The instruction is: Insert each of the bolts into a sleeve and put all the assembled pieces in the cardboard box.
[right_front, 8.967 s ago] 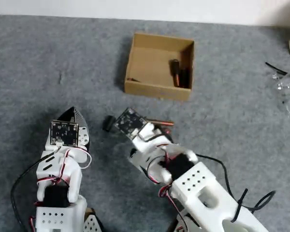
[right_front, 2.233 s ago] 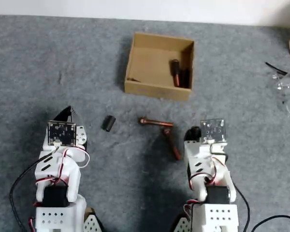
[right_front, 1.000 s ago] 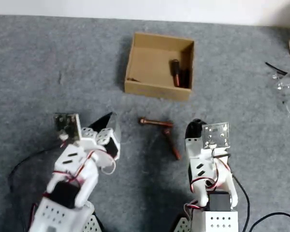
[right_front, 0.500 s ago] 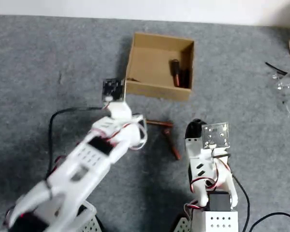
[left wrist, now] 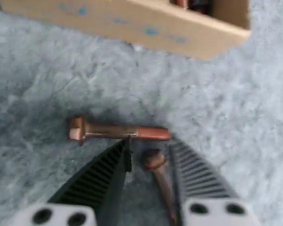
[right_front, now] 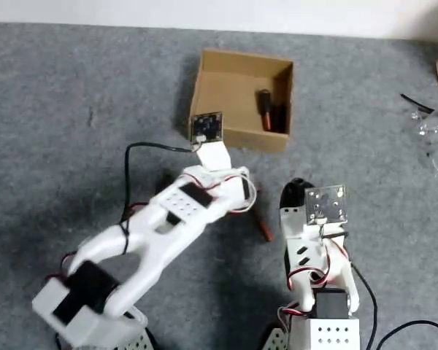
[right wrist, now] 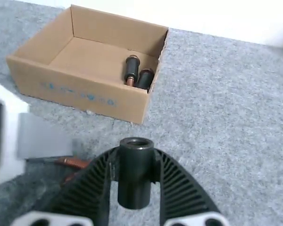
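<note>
Left pincer [left wrist: 150, 147] part open, astride the head of one bolt [left wrist: 156, 165]; second bolt [left wrist: 118, 132] lies crosswise just past its tips. Right pincer [right wrist: 133, 157] clamps a sleeve [right wrist: 134, 183] (upright).

Left arm [right_front: 182, 211] bars approach to cardboard box [right_front: 259, 138] front; right flank open.

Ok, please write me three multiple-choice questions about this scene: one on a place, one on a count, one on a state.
1. The loose bolts lie: A) on the carpet near the box B) inside the box C) on a plate.
2. Loose bolts on the carpet: A) one B) four C) two.
3. The right gripper is: A) open, empty B) shut on a sleeve C) shut on a bolt.
Answers: 1 A, the left wrist view shows them on carpet; 2 C, two lie there; 3 B, it grips the sleeve.
</note>
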